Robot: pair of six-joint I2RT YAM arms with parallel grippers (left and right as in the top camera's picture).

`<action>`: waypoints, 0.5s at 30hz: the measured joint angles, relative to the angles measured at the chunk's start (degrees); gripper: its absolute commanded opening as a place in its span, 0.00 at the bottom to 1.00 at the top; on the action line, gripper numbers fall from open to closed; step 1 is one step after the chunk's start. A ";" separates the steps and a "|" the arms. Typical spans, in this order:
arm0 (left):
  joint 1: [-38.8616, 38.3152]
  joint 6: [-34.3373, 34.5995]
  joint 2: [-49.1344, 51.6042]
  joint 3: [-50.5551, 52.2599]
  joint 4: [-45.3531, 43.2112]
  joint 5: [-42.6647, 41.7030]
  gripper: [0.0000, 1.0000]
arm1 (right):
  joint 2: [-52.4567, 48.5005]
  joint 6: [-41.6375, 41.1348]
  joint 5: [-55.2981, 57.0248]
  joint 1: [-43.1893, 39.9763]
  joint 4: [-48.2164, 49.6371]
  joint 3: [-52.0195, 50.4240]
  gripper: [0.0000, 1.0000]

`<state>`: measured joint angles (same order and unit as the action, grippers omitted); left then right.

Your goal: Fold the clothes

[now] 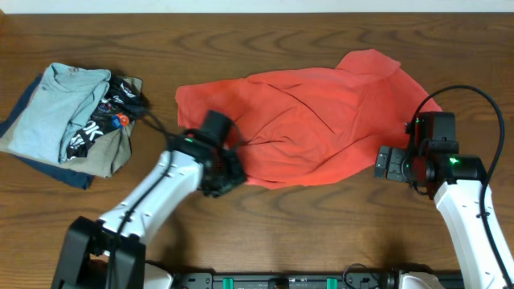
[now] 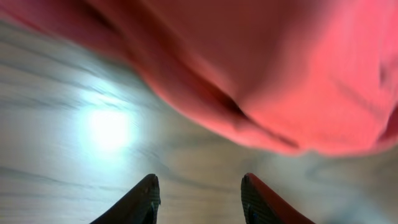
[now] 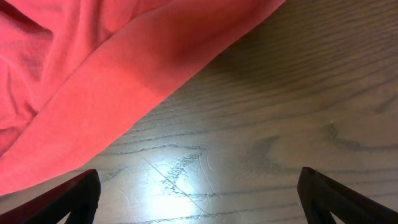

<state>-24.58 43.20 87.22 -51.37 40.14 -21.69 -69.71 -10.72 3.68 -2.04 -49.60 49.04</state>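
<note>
Two sets of jaws are held open and empty at the edges of the shirt (image 1: 313, 112), likely so it can be gripped. The shirt is spread crumpled, not yet folded, on the table (image 1: 321, 241).

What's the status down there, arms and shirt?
Left gripper open, at near edge of coral-red cotton T-shirt. Right gripper open, over wooden table beside it. Shirt rumpled, unfolded. Nothing in the way.

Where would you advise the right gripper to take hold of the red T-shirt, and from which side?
Likely the lower-right edge of the T-shirt, coming in from the bare table: it lies flat and exposed ahead of the open right gripper.
</note>
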 measured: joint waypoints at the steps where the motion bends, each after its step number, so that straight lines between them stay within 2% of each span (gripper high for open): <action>1: -2.14 0.31 0.00 0.00 -0.13 0.63 0.45 | 0.00 0.00 -0.02 0.00 0.00 0.00 0.99; 4: -8.22 2.05 0.09 0.04 -1.09 3.87 0.45 | 0.00 -0.20 -0.02 0.00 -0.02 0.00 0.99; 8: -15.74 3.54 1.95 0.04 -6.69 8.92 0.45 | 0.00 -0.42 -0.02 0.00 0.00 0.00 0.99; 15: -21.97 4.42 9.77 0.04 -15.67 13.40 0.45 | 0.00 -0.63 -0.02 0.00 -0.09 0.00 0.99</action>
<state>-46.54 47.62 96.99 -51.33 24.47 -8.29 -69.71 -11.35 3.66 -2.04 -49.69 49.04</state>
